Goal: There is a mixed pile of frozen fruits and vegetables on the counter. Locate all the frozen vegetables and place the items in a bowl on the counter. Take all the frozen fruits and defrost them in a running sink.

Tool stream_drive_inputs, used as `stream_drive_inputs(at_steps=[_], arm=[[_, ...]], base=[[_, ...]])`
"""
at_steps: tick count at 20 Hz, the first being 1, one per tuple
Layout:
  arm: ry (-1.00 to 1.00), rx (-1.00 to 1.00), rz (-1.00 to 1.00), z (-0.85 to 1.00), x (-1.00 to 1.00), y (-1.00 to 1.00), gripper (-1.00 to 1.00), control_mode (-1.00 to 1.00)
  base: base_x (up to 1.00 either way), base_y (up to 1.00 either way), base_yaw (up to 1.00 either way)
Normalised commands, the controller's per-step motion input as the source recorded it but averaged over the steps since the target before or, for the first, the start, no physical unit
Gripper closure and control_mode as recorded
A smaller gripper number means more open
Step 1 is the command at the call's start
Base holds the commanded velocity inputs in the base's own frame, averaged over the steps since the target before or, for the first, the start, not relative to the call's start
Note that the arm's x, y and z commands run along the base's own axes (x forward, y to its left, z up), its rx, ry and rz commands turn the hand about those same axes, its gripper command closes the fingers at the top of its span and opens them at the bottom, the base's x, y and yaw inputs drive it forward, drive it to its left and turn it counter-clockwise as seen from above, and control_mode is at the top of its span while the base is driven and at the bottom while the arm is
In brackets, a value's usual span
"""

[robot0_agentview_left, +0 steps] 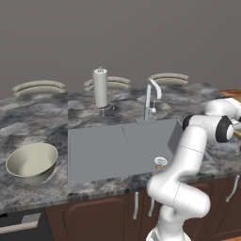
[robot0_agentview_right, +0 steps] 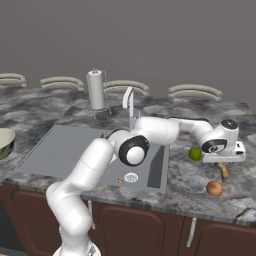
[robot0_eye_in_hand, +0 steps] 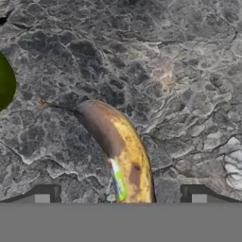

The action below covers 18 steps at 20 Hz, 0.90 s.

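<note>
I've got the arm reaching far right over the counter (robot0_agentview_right: 185,175), past the sink (robot0_agentview_left: 117,150). Gripper (robot0_eye_in_hand: 120,201) hangs just above a banana (robot0_eye_in_hand: 120,146) lying flat on the stone; tips sit wide apart, one each side of the fruit, not clamped on it. In right base view the banana (robot0_agentview_right: 223,171) pokes out below the hand, w/ the lime-green ball (robot0_agentview_right: 195,154) just beside the hand on its sink side, and a reddish-brown oval lump (robot0_agentview_right: 214,188) near the counter's front edge, apart from both. The green ball's edge (robot0_eye_in_hand: 5,82) also shows at the left of hand view. A small orange-brown lump (robot0_agentview_left: 159,165) lies in the sink, touching the drain ring. Bowl (robot0_agentview_left: 32,162) stands far left on the counter, well apart from the veg. Can't tell if the tap (robot0_agentview_left: 151,96) is running.
</note>
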Motion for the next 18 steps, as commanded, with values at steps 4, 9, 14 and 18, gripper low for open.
stream_drive_inputs(at_steps=[4, 9, 14, 18], arm=[[0.01, 0.00, 0.00, -0.13, 0.09, 0.00, -1.00, -1.00], [0.00, 0.00, 0.00, -0.10, 0.09, -0.01, -1.00, -1.00], [0.00, 0.00, 0.00, -0.10, 0.10, -0.02, -1.00, -1.00], [0.01, 0.00, 0.00, -0.14, 0.18, -0.02, -1.00, -1.00]], base=[[0.00, 0.00, 0.00], [0.00, 0.00, 0.00], [0.00, 0.00, 0.00], [0.00, 0.00, 0.00]])
